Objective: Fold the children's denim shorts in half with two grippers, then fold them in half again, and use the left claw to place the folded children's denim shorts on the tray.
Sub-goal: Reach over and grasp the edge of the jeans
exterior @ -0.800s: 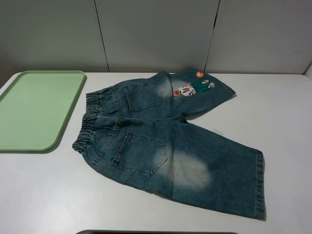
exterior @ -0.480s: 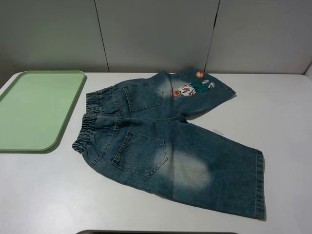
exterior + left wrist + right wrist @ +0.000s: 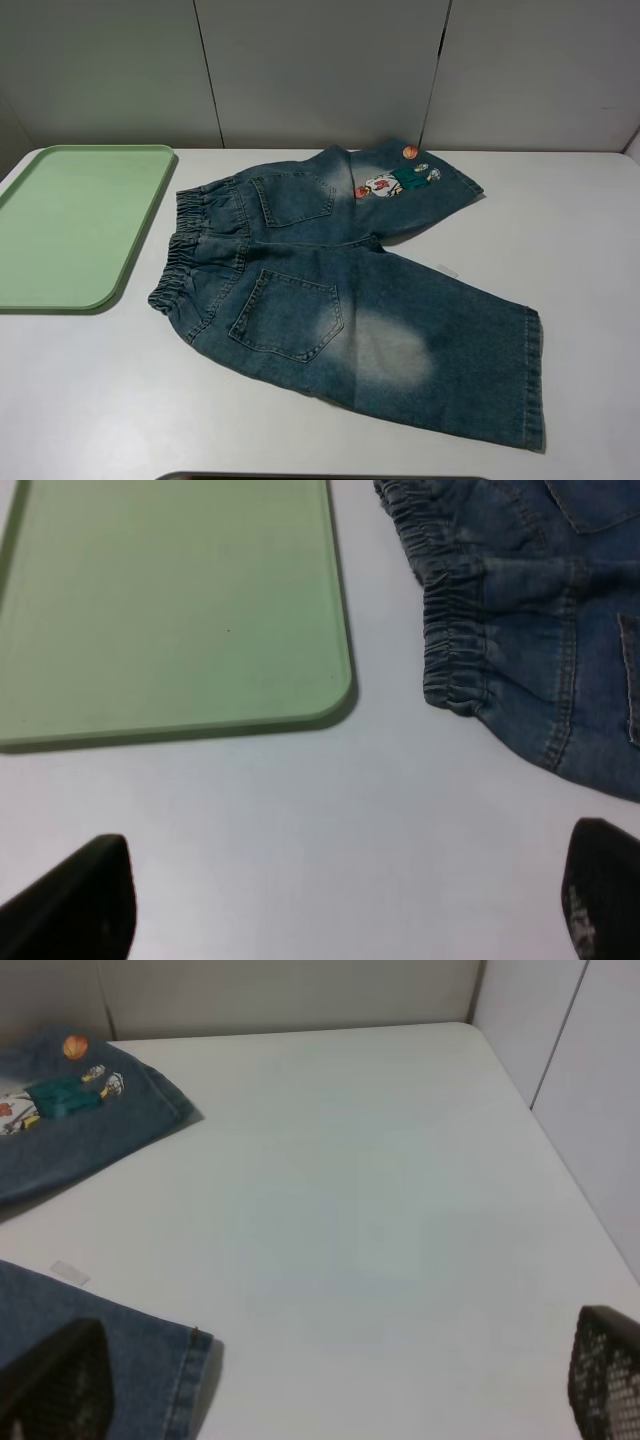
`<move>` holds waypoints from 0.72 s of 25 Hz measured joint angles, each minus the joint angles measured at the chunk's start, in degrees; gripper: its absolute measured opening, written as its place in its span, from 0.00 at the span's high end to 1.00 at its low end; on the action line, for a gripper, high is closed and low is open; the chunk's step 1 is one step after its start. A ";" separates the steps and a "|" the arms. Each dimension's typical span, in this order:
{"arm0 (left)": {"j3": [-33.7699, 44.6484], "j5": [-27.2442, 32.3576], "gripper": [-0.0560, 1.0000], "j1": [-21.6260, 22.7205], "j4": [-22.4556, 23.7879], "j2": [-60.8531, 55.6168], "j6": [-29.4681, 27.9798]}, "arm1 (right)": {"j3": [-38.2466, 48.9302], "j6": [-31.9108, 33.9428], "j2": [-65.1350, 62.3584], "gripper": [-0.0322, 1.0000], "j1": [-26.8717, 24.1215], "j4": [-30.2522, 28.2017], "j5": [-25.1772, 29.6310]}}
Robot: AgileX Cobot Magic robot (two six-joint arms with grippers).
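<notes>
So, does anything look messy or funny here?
The denim shorts lie crooked, legs splayed apart, not folded yet. A tiny white scrap sits on the table between the legs. Nothing looks spilled or torn.

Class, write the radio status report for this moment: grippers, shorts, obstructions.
Left gripper, right gripper open, empty. Denim shorts unfolded, spread on table. Tray bare; nothing blocking.

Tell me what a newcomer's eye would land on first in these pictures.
The children's denim shorts dominate, spread flat and unfolded across the middle of the white table, with the waistband toward the left. Their colourful cartoon patch, near the table's back edge, stands out against the blue. The light-green tray lies empty at the far left, apart from the shorts.
</notes>
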 joint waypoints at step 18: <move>0.00 0.00 0.15 -5.65 0.00 0.00 0.00 | 0.00 0.00 0.00 0.30 0.00 0.00 0.00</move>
